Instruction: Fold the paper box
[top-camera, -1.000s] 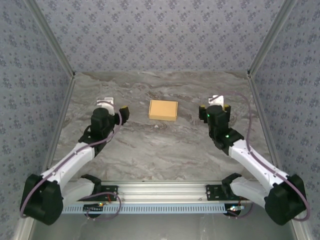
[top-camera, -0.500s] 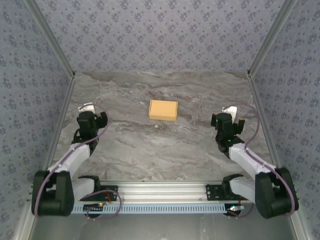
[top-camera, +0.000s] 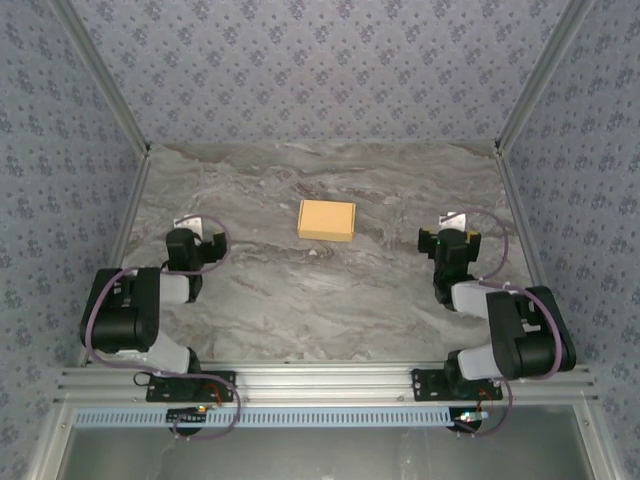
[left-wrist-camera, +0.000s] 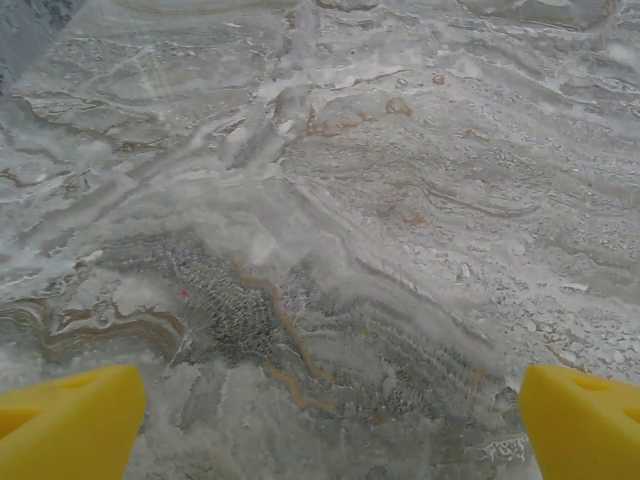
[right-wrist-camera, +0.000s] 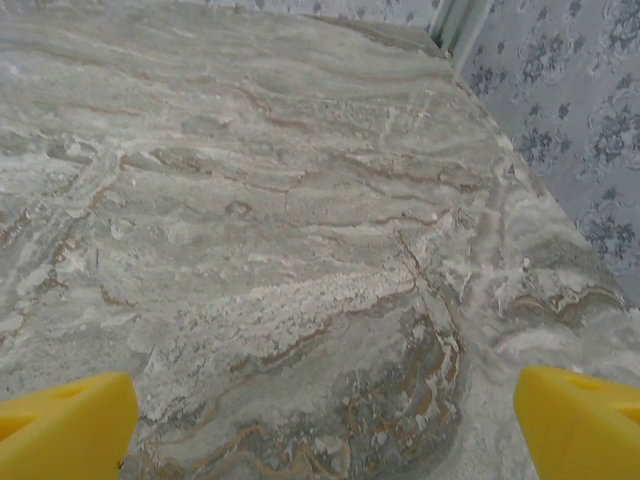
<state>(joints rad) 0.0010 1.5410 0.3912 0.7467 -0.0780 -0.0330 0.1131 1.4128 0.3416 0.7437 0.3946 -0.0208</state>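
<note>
I see the paper box lying flat, folded shut, mid-table, with my left gripper at its nine o'clock and right gripper at three, both well apart from it, jaws spread wide, empty.

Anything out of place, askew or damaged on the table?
Nothing stands out. The paper box lies flat on the table, turned only slightly, no visible damage. The left pincer and right pincer stand open, apart from it.
</note>
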